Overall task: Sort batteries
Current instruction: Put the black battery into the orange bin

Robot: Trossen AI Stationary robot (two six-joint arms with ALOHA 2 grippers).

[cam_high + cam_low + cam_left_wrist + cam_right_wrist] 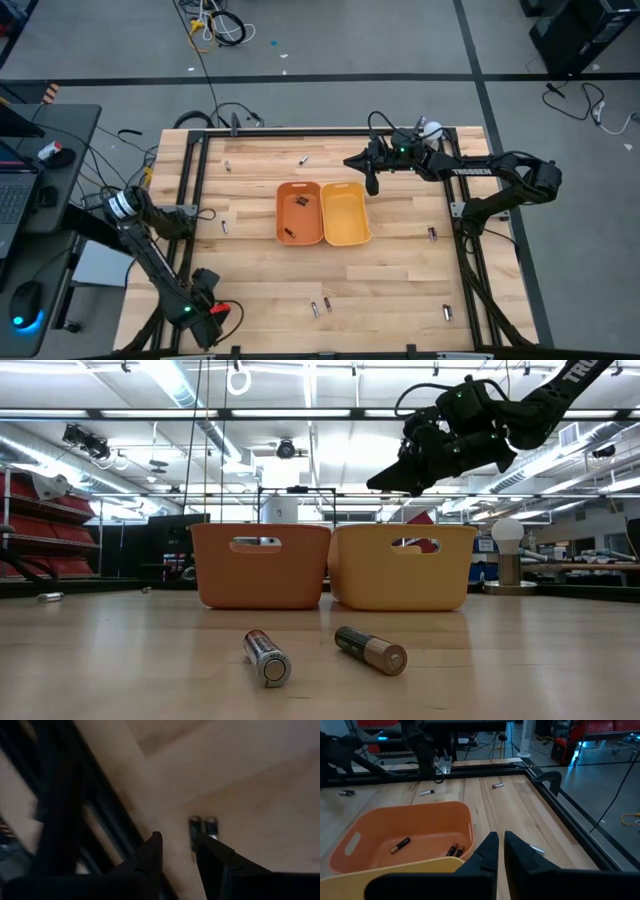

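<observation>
Right gripper [373, 187] hangs in the air over the far rim of the yellow bin [346, 212], fingers together, nothing between them; the nearest batteries lie below and beside it in the orange bin [299, 212], which touches the yellow bin at mid-table; three dark batteries show in the orange bin in the right wrist view, one alone [400, 845] and a pair side by side [455, 851] out on the bin floor, away from the walls; inside of the yellow bin looks bare from above. Left gripper [176, 851] sits low at the near left corner of the table [400, 290], fingers apart with nothing clamped; a pair of batteries [202, 826] lies on the wood just past its fingertips, close to the black frame rail. Loose batteries are scattered round the bins: two near the far edge [303, 159], one toward the left edge [224, 227], one toward the right edge [432, 234], a pair by the near edge [320, 307], one at the near right corner [448, 313]; wide bare wood between the bins and every edge; black frame rails run along the left, far and right edges.
</observation>
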